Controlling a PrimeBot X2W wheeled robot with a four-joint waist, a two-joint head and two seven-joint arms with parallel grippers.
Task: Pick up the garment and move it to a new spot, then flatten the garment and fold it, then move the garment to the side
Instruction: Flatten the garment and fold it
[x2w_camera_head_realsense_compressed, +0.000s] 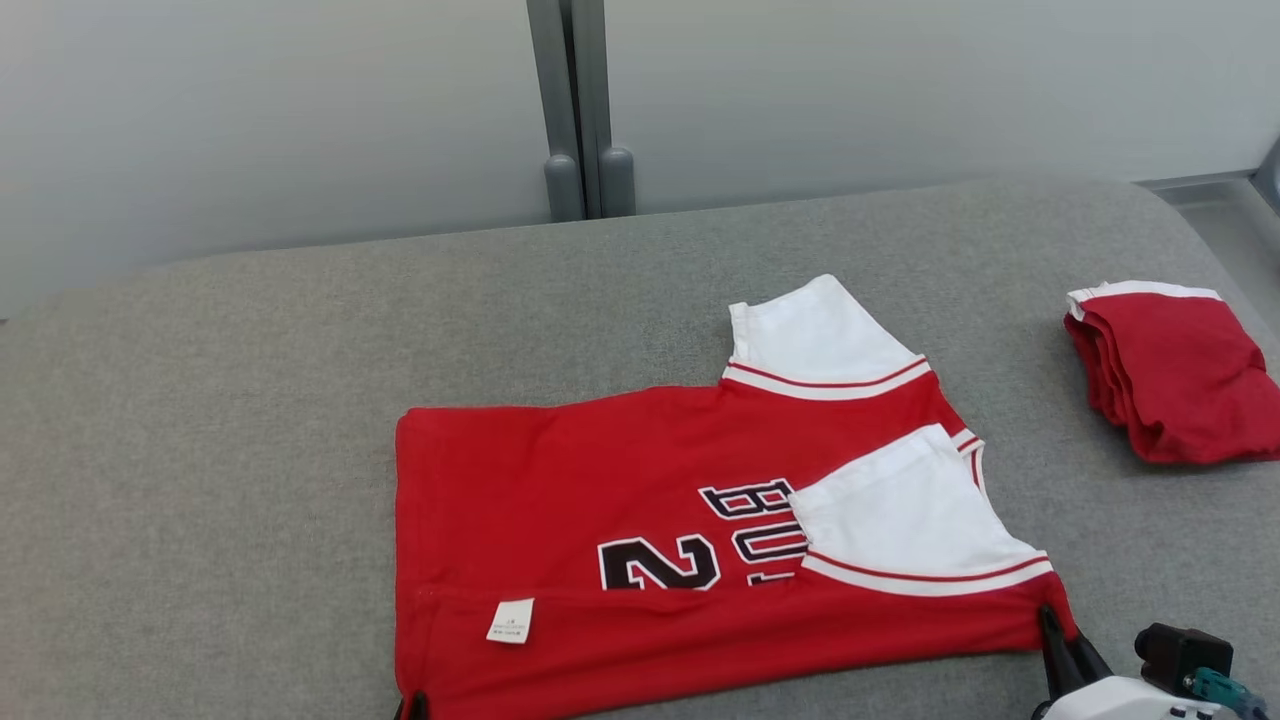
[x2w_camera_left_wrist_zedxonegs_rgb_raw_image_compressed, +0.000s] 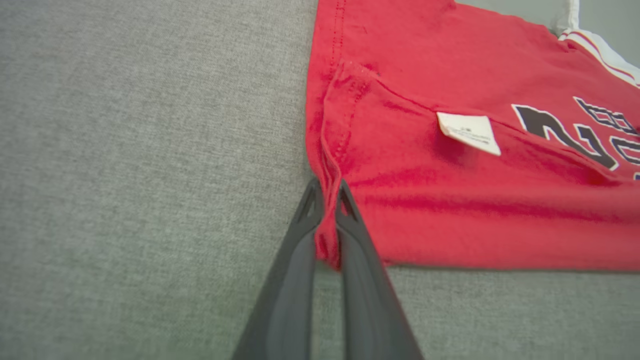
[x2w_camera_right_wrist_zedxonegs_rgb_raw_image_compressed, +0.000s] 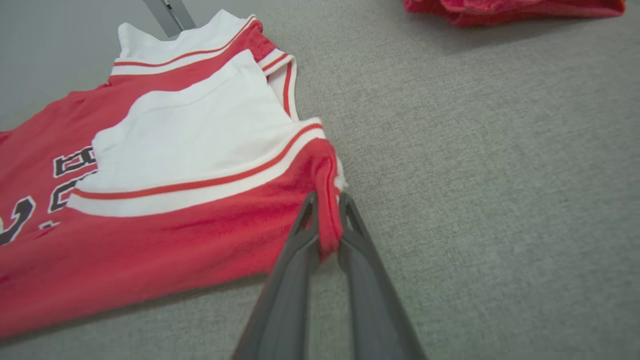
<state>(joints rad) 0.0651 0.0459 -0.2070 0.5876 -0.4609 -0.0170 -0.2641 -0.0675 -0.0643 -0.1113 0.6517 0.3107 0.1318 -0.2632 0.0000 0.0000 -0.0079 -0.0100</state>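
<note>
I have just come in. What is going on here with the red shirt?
The robot is folding the red jersey on the grey surface. Its left tool pinches the near hem corner and its right tool pinches the near shoulder corner; both are shut on the cloth. The near side is already folded over, so one white sleeve lies on the lettering. Another red bundle lies apart, to the right.

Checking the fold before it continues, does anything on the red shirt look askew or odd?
On the garment, the near white sleeve covers part of the lettering, and the near edge is turned over, label showing; left tool and right tool pinch its corners.
</note>
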